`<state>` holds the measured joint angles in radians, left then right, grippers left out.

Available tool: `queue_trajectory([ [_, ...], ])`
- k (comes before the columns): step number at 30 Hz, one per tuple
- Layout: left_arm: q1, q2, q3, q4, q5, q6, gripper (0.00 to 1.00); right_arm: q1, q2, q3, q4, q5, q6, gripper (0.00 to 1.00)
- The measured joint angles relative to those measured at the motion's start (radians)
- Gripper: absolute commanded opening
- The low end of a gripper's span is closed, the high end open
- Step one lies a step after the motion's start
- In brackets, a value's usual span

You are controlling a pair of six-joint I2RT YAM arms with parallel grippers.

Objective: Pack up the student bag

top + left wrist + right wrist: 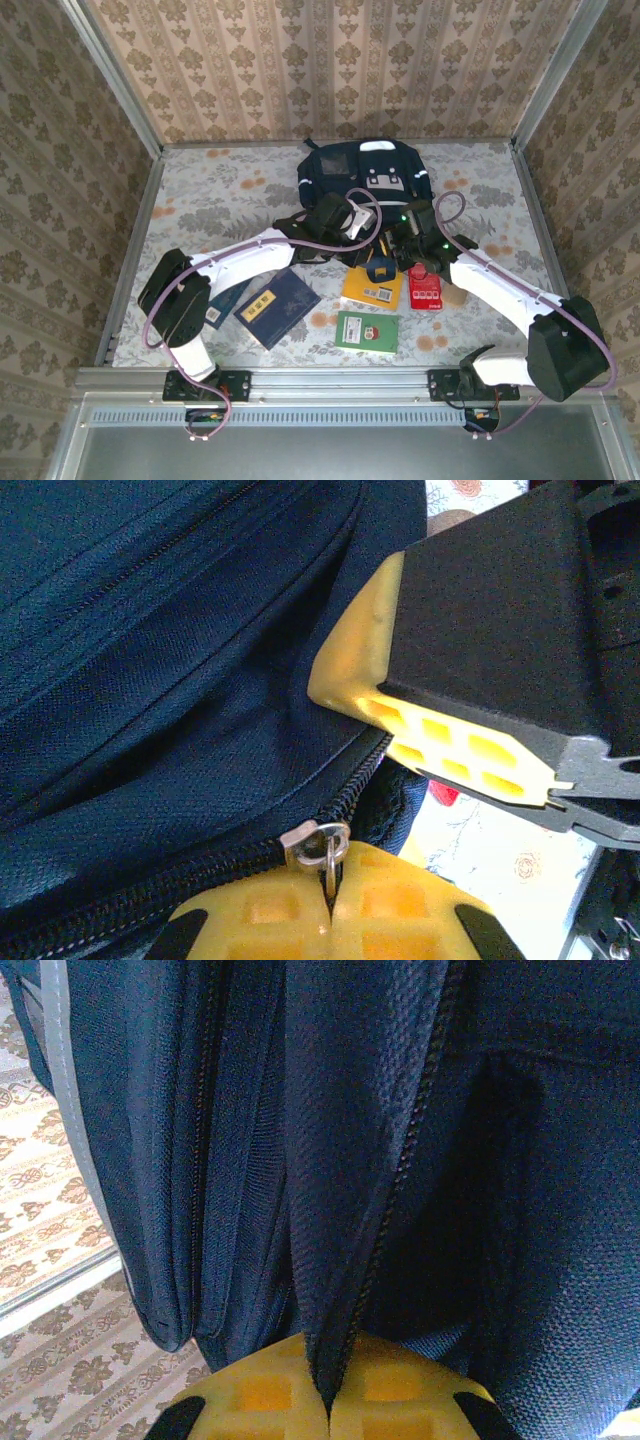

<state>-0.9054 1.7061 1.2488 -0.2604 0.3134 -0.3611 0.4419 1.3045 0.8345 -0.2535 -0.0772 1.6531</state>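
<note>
Navy student bag (365, 172) is lying far-centre on the surface (200, 190); left gripper (332, 905) is pinching shut on its zipper pull (316, 837), right gripper (328, 1405) is clamping the zip-side fabric; a skewed tug risks slipping the pull free.

- Left arm (250, 255) and right arm (495, 285): smooth white shells on the long links, with bulky rounded black housings at the joints.
- A thin purple cable (464, 212) loops along each arm.
- Small green lights (437, 241) glow near the right wrist, possibly status lamps.
- Each arm has a flat black base (215, 385).
- Left gripper (332, 905) and right gripper (328, 1400): yellow pads (265, 912) moulded with square pockets, with black corners.
</note>
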Motion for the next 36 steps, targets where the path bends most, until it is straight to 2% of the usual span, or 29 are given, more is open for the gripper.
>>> queue_trajectory([
  [10, 0.006, -0.042, -0.032, 0.004, -0.034, 0.016, 0.0, -0.005, -0.042, 0.0, -0.01, 0.01, -0.038, 0.0],
  [22, 0.09, -0.121, -0.111, 0.01, -0.023, 0.01, 0.0, -0.048, -0.084, -0.008, -0.023, -0.017, -0.09, 0.0],
  [27, 0.151, -0.126, -0.123, -0.011, -0.022, -0.011, 0.01, -0.076, -0.094, -0.009, -0.044, -0.016, -0.163, 0.0],
  [36, 0.182, -0.121, -0.121, -0.024, -0.01, -0.039, 0.01, -0.118, -0.094, 0.022, -0.105, -0.029, -0.35, 0.0],
])
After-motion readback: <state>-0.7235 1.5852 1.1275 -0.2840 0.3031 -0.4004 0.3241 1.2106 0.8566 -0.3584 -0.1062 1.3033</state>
